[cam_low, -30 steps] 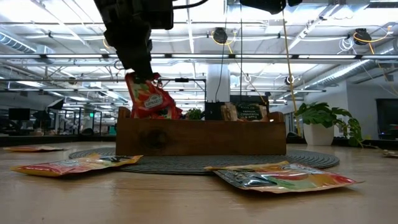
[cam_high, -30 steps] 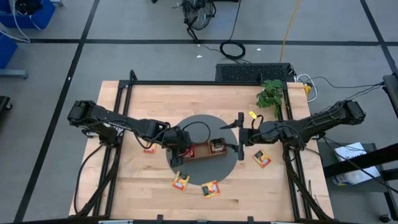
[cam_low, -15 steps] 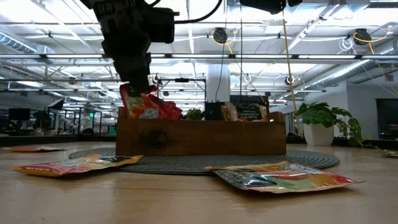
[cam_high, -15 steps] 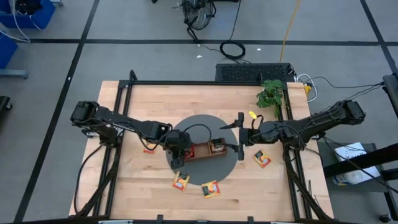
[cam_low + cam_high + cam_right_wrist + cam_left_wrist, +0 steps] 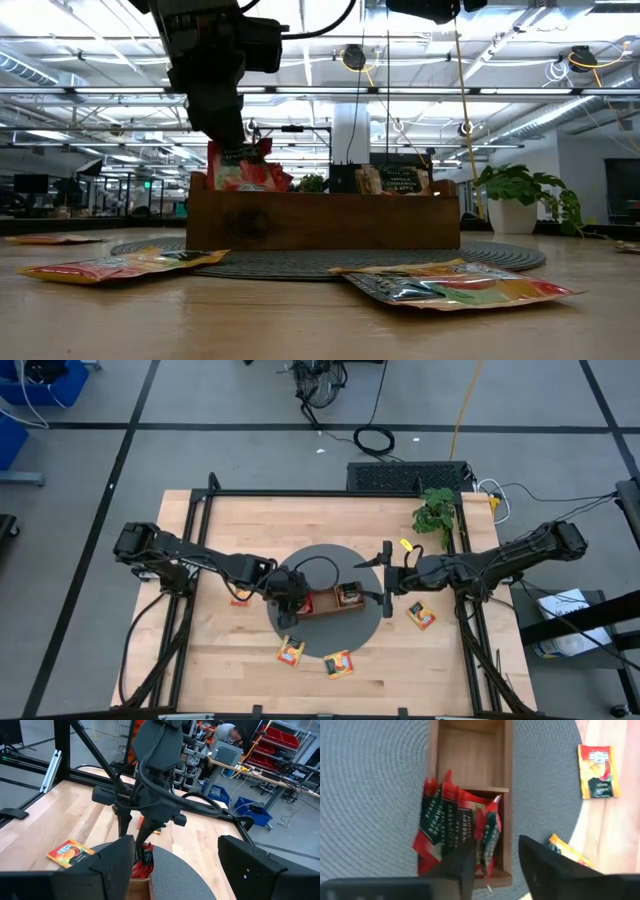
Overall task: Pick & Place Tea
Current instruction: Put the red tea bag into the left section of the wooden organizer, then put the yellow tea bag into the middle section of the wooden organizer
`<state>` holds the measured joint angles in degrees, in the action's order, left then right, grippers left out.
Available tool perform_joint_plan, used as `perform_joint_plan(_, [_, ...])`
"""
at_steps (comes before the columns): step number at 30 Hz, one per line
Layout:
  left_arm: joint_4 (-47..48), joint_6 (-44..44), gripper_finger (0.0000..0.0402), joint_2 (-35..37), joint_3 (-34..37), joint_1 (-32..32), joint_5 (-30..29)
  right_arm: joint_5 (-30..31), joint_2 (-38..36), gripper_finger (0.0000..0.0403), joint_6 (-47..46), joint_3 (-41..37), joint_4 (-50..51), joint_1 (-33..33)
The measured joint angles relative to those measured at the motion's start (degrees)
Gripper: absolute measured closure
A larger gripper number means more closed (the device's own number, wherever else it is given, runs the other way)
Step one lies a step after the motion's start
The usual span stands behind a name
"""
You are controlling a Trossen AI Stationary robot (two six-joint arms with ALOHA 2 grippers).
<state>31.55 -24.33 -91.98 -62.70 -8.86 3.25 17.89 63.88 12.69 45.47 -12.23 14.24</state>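
The brown wooden tray (image 5: 325, 601) stands on a round grey mat (image 5: 330, 560). My left gripper (image 5: 289, 594) is right above its left compartment, where red tea packets (image 5: 447, 822) stand on edge. In the left wrist view my left gripper (image 5: 497, 852) is open, with one red packet (image 5: 490, 837) upright between its fingers. The low view shows that packet (image 5: 240, 172) sticking up out of the tray (image 5: 320, 220) under my left gripper (image 5: 232, 150). Dark-printed packets (image 5: 349, 595) fill the right compartment. My right gripper (image 5: 385, 582) waits open beside the tray's right end.
Loose orange-yellow packets lie on the table: two near the front edge (image 5: 290, 651) (image 5: 339, 664), one to the right of the mat (image 5: 421, 615), one to its left (image 5: 240, 600). A potted plant (image 5: 435, 512) stands at the far right. The tray's middle compartment (image 5: 470, 750) shows bare wood.
My left gripper has gone down toward the tray's left compartment. The red packet, which hung tilted above the tray, has sunk into that compartment and now stands upright among the other red packets.
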Motion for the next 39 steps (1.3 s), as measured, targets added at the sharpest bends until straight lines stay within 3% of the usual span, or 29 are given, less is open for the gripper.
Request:
perform_joint_plan(9, [-0.12,3.29,0.0174,2.13,-0.02,0.06,-2.29,-0.02,0.00,0.0138,-0.22,0.00,0.53,0.00])
perform_joint_plan(16, [-0.18,3.26,0.0156,9.37,-0.07,1.10,-2.80,-0.02,-0.24,0.0138,-0.02,0.00,0.56,0.00])
perform_joint_plan(22, [-1.78,7.67,0.0156,17.58,-0.11,-1.50,-10.70,0.28,-1.56,0.0138,-3.91,0.03,5.09,0.00])
perform_joint_plan(26, [-1.89,11.26,0.0156,21.94,-0.11,-5.01,-17.99,6.55,-3.41,0.0138,-12.84,0.15,17.43,0.24])
perform_joint_plan(30, [-4.60,16.11,0.0156,24.16,0.24,-8.83,-25.15,9.17,-4.30,0.0138,-26.23,2.36,39.45,0.83])
perform_joint_plan(34, [-14.88,23.49,0.0156,26.21,5.66,-10.67,-26.69,3.32,-2.98,0.0138,-43.57,3.32,55.75,0.85])
perform_joint_plan(39, [-30.48,28.23,0.0156,30.38,18.05,-9.75,-25.34,-4.33,1.04,0.0138,-57.10,3.32,71.30,0.90])
